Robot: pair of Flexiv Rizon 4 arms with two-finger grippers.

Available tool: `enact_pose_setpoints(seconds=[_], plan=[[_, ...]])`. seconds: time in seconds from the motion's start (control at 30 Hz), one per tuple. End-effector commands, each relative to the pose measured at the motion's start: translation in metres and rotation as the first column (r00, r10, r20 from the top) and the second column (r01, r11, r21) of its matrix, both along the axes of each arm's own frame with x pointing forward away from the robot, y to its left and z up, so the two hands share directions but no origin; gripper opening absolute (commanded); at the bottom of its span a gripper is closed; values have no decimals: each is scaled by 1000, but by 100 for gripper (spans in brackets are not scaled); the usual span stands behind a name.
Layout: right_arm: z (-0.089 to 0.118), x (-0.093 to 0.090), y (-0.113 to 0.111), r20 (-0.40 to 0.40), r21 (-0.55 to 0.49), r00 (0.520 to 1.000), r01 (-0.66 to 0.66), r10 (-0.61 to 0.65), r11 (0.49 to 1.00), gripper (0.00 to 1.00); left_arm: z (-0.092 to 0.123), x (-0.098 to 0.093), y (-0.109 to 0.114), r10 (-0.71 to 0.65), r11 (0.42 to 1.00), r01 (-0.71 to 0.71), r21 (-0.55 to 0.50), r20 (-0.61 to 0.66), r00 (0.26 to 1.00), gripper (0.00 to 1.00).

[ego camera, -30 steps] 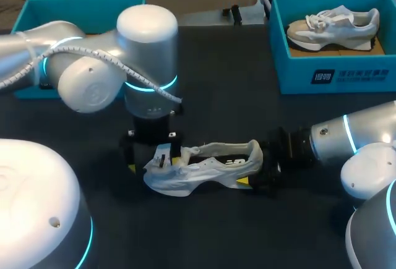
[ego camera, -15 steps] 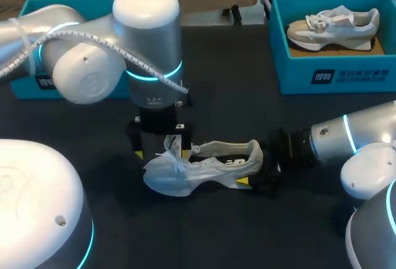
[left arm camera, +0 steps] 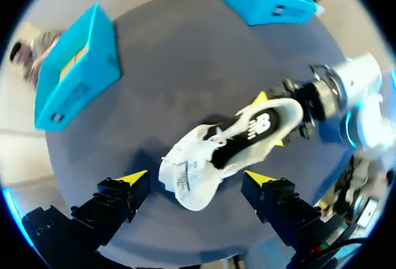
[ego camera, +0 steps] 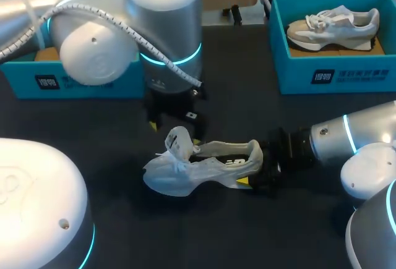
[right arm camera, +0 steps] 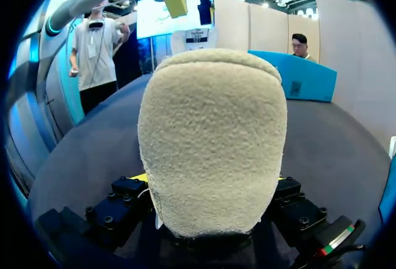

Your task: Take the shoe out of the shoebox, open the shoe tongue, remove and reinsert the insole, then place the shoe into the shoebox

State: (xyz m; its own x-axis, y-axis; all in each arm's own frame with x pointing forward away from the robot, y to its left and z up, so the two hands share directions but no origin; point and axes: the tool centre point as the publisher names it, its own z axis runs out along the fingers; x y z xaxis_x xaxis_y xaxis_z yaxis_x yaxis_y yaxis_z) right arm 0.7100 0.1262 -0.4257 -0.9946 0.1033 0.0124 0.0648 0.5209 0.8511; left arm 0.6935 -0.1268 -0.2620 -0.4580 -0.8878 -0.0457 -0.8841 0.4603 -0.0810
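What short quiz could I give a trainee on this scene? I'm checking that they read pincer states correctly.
1. True or false: the left pincer grips the shoe on the table.
2. Which part of that shoe does the right pincer hold? A toe, B heel, C laces.
3. Fill in: the second shoe lies inside a blue ____.
Key: 1 false, it hangs open above the shoe; 2 B; 3 shoebox.
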Motion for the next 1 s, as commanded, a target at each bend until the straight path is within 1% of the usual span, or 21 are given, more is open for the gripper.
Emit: enact_pose_setpoints(seconds=[0.03,0.47,0.5,0.53,0.57,0.63,0.67,0.7,0.77,0.8,0.83,0.9,0.93,0.97,1.0], plan=[[-5,0,5,-1,-8,1000,3,-3,1000,0,12,0,-16,-189,982,189,5,-28,982,100],[-5,0,5,-1,-8,1000,3,-3,1000,0,12,0,-16,-189,982,189,5,-28,982,100],[-5,0,5,-1,-8,1000,3,-3,1000,0,10,-1,-16,-244,969,243,-38,-29,969,100],[-5,0,5,-1,-8,1000,3,-3,1000,0,4,-2,-17,-354,932,355,-70,20,935,100],[-5,0,5,-1,-8,1000,3,-3,1000,0,-1,-2,-18,-417,905,419,-74,45,908,100],[-5,0,5,-1,-8,1000,3,-3,1000,0,-8,2,-20,-510,857,512,-59,51,859,100],[-5,0,5,-1,-8,1000,3,-3,1000,0,-12,3,-21,-568,818,573,-50,81,819,100],[-5,0,5,-1,-8,1000,3,-3,1000,0,-15,6,-22,-578,812,582,-45,76,812,100],[-5,0,5,-1,-8,1000,3,-3,1000,0,-22,10,-27,-630,774,634,6,105,769,100],[-5,0,5,-1,-8,1000,3,-3,1000,0,-24,12,-29,-671,740,673,-7,79,738,100],[-5,0,5,-1,-8,1000,3,-3,1000,0,-25,13,-31,-697,713,701,2,103,710,100],[-5,0,5,-1,-8,1000,3,-3,1000,0,-28,15,-34,-747,659,752,-18,99,657,100],[-5,0,5,-1,-8,1000,3,-3,1000,0,-27,16,-35,-773,628,778,-9,108,625,77],[-5,0,5,-1,-8,1000,3,-3,1000,0,-27,15,-37,-791,606,796,2,110,602,43],[-5,0,5,-1,-8,1000,3,-3,1000,0,-27,15,-40,-798,596,803,8,116,591,38]])
